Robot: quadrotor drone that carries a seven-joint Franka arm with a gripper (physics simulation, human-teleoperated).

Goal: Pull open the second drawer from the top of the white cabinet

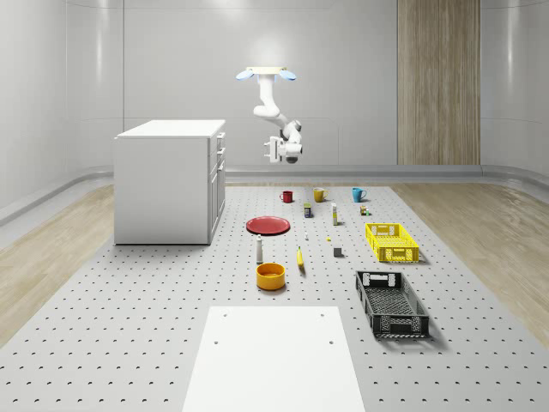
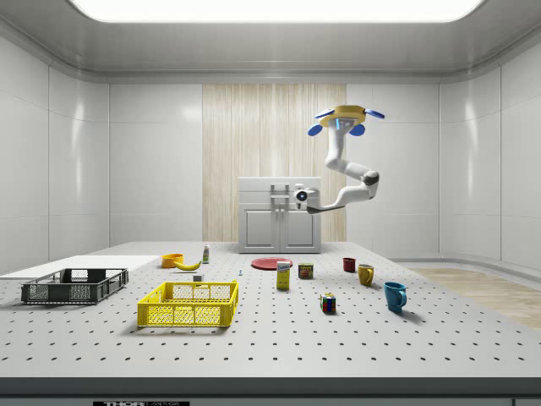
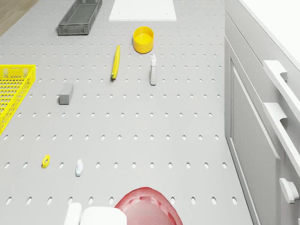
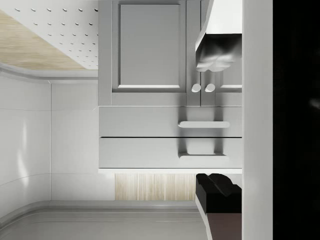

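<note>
Pale grey panelled walls [image 1: 94, 69] enclose the room, meeting the floor in a curved grey skirting. One tall panel of light vertical wood grain [image 1: 437, 81] breaks the wall at the whole-scene view's right; in the side view it stands centred on the far wall. The ceiling holds a broad, bright light panel [image 2: 270, 8] that throws soft glare on the walls. The wooden floor [image 1: 489, 232] of light planks runs round a large grey perforated platform [image 1: 129, 326] dotted with regular holes. A plain white slab [image 1: 274, 356] lies on the platform's near edge.
</note>
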